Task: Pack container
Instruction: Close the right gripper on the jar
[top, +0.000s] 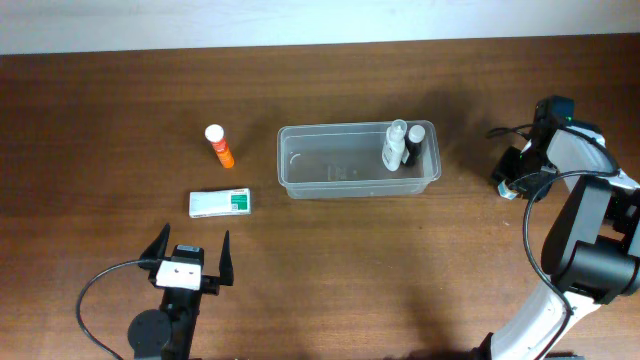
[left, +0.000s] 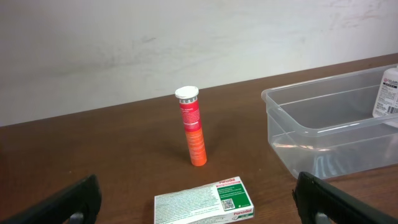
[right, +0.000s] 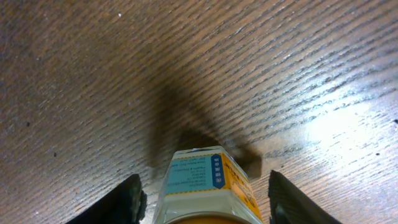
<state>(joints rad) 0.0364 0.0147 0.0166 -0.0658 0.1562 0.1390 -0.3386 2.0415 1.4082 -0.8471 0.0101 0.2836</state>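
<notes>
The clear container (top: 340, 184) stands at the table's middle, its near wall (left: 323, 143) showing in the left wrist view. Two small bottles (top: 400, 147) stand in its right end; one of them (left: 388, 93) shows at the edge of the left wrist view. An orange tube (top: 219, 146) (left: 193, 127) stands upright left of it. A white-and-green box (top: 221, 203) (left: 204, 200) lies flat in front of the tube. My left gripper (top: 190, 255) (left: 199, 205) is open just short of the box. My right gripper (top: 512, 180) (right: 202, 202) straddles a blue-and-yellow labelled bottle (right: 202, 183), with gaps on both sides.
The right arm's base and cables (top: 590, 240) fill the table's right edge. A pale wall (left: 186, 37) rises behind the table's far edge. Bare wood (top: 400, 270) lies in front of the container.
</notes>
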